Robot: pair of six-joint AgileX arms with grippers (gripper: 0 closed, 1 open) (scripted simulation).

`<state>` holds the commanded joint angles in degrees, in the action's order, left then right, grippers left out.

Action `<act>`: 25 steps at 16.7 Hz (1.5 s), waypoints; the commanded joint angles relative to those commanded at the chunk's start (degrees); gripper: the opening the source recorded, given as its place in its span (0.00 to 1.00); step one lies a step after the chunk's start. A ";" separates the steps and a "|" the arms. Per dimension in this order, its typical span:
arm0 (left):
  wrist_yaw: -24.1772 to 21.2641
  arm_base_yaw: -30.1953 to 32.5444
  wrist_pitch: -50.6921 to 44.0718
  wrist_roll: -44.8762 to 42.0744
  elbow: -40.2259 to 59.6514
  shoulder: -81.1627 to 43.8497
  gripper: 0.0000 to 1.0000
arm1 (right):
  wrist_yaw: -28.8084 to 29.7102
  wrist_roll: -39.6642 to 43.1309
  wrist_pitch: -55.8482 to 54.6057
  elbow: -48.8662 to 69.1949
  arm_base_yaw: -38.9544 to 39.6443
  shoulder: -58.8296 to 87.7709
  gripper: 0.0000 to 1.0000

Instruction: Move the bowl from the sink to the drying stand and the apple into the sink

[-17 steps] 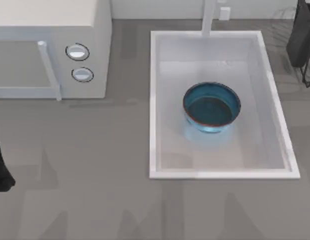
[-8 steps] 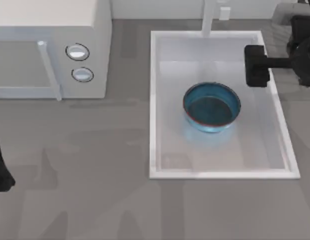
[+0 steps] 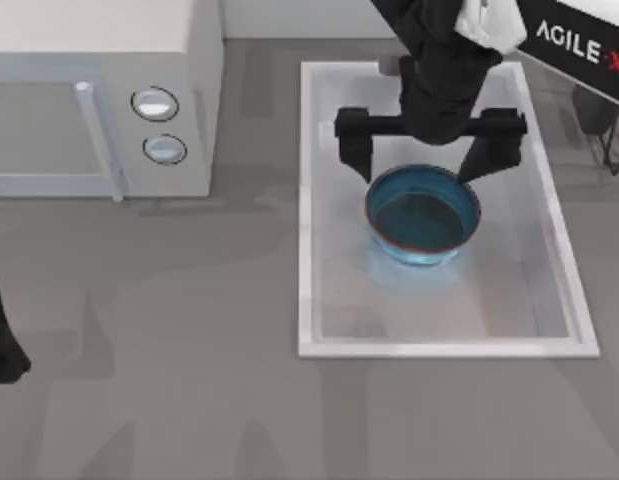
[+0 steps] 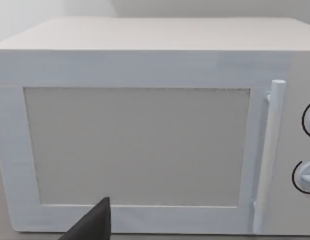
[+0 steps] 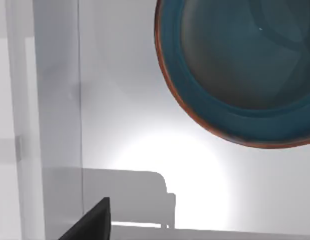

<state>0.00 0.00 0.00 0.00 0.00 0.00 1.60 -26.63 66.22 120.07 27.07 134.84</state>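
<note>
Right gripper (image 3: 424, 158): now over the sink's far half at upper centre-right of the top view, having swung in from the right edge; fingers spread wide, holding nothing.
Bowl (image 3: 422, 214): unmoved, mid-sink (image 3: 307, 200), just below the fingertips.
Meaning: the grasp looks imminent.
Left arm: parked at the lower-left edge, facing the microwave (image 4: 144, 125).

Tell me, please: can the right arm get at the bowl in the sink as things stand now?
Probably yes. In the top view the right gripper hangs open over the sink, its two fingers spread about as wide as the bowl and poised at its far rim. Nothing lies between them. The left arm is parked at the table's left edge.
</note>
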 joint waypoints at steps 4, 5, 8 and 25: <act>0.00 0.00 0.00 0.00 0.00 0.00 1.00 | 2.73 -2.86 4.22 16.89 2.03 12.97 1.00; 0.00 0.00 0.00 0.00 0.00 0.00 1.00 | 3.38 -3.34 4.80 19.77 2.34 15.05 1.00; 0.00 0.00 0.00 0.00 0.00 0.00 1.00 | 4.71 -4.14 5.60 24.64 2.79 18.34 1.00; 0.00 0.00 0.00 0.00 0.00 0.00 1.00 | 4.83 -3.18 -6.48 23.55 1.74 29.12 1.00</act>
<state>0.00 0.00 0.00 0.00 0.00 0.00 6.43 -29.81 59.74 143.62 28.82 163.96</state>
